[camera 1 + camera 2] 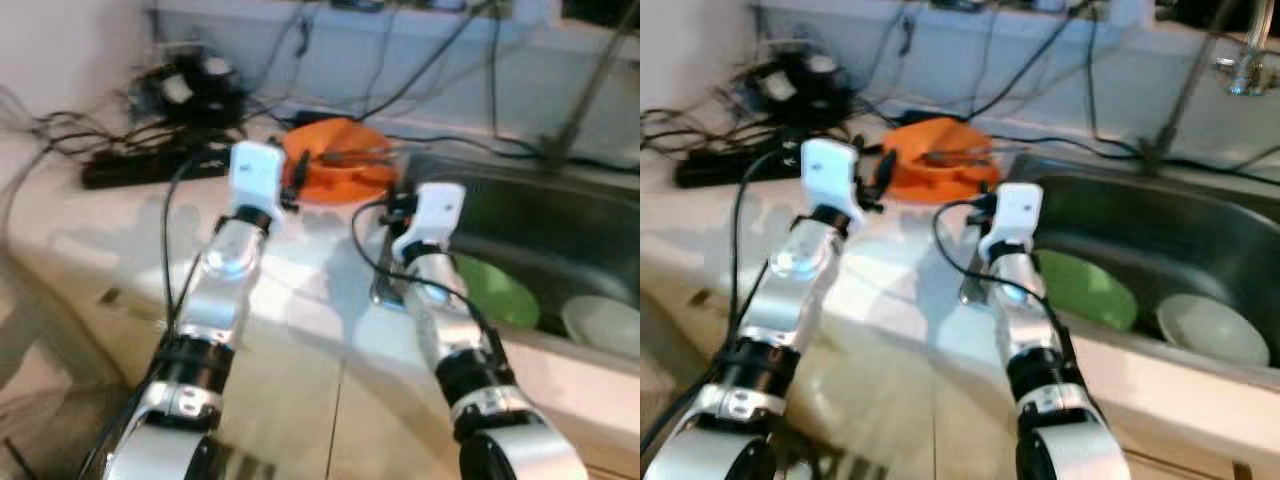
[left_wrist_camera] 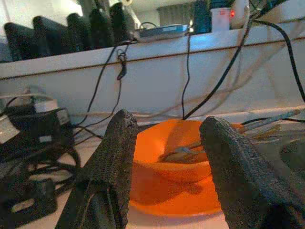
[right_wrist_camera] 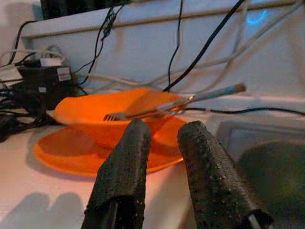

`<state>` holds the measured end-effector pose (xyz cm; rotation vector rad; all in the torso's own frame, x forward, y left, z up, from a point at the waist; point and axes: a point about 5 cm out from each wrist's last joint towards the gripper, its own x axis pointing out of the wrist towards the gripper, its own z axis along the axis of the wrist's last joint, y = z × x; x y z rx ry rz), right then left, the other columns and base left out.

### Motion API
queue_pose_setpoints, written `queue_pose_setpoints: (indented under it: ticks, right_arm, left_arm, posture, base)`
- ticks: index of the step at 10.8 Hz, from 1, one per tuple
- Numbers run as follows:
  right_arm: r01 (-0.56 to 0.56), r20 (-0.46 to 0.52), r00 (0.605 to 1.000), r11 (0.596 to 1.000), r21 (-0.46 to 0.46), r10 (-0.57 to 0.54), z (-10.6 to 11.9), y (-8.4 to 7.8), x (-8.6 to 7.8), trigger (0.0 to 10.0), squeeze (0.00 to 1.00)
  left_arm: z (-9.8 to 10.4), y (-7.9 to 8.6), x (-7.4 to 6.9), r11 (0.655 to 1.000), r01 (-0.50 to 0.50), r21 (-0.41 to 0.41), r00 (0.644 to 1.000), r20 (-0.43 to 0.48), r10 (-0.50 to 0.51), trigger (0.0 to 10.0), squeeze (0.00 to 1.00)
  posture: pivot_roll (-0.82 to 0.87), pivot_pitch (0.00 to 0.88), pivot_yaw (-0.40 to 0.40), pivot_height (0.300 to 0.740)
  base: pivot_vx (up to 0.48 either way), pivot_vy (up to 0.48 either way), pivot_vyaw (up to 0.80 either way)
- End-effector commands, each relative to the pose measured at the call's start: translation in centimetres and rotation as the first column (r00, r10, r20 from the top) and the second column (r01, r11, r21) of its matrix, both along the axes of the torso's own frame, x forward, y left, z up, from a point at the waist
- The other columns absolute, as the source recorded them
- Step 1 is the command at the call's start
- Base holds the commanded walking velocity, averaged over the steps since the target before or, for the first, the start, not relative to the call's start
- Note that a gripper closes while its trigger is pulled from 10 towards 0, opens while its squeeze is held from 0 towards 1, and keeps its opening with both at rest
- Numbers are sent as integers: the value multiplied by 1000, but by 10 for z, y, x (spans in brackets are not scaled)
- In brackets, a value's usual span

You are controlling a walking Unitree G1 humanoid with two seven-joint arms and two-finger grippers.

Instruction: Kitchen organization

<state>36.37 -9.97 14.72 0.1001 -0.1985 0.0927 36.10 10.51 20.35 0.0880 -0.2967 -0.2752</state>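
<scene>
- Both silver arms reach forward from the bottom of the frame over a pale surface (image 1: 110, 250), side by side and roughly parallel, each ending in a white wrist block.
- The left arm rises from the lower left of the frame toward the centre. Its left gripper (image 2: 167, 157) has its two black fingers (image 2: 112, 162) spread wide apart, holding nothing.
- Seen between those fingers, an orange bowl (image 2: 176, 155) sits on an orange plate (image 2: 167, 195), both a little beyond the fingertips and not touched.
- The right arm rises from the lower right of the frame, its wrist near the front edge of the sink (image 1: 1160, 240). The right gripper (image 3: 159, 136) has its fingers (image 3: 126, 167) slightly apart with a narrow gap, gripping nothing.
- In the head views, the orange bowl and plate stand at upper centre, on the surface just left of the sink and just ahead of both wrists.
- Cutlery rests in the bowl: a fork (image 3: 143, 112) lies with its tines toward the rim, and its long handle sticks out over the right side.
- The steel sink fills the right side of the frame. Inside it lie a green plate (image 1: 1085, 290), close to the right arm, and a white dish (image 1: 1212, 328) farther right.
- A faucet (image 1: 1240, 70) shows at the upper right corner.
- A black power strip (image 1: 150, 165) and a tangle of black cables (image 1: 60, 130) occupy the upper left, with more cables running along the back wall.
- The head views are blurred, so fine detail is unclear.
</scene>
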Motion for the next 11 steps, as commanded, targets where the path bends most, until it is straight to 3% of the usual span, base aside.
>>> queue_pose_setpoints:
  ticks: [1,9,11]
  right_arm:
    - [-6,11,1000,1000,2,6,4,3,1,10000,0]
    - [-5,10,1000,1000,-2,5,4,3,2,10000,0]
    - [-5,10,1000,1000,-2,5,4,3,1,10000,0]
  left_arm:
    - [0,6,3,1000,-25,0,1000,-16,25,10000,0]
    - [0,7,0,1000,-7,7,1000,-26,7,10000,0]
    - [-6,7,1,1000,10,3,998,-68,-10,10000,0]
  posture:
    - [198,0,-12,740]
    - [201,0,-16,740]
    - [200,0,-13,740]
  base:
    - [0,0,0]
    - [31,0,0]
    - [0,0,0]
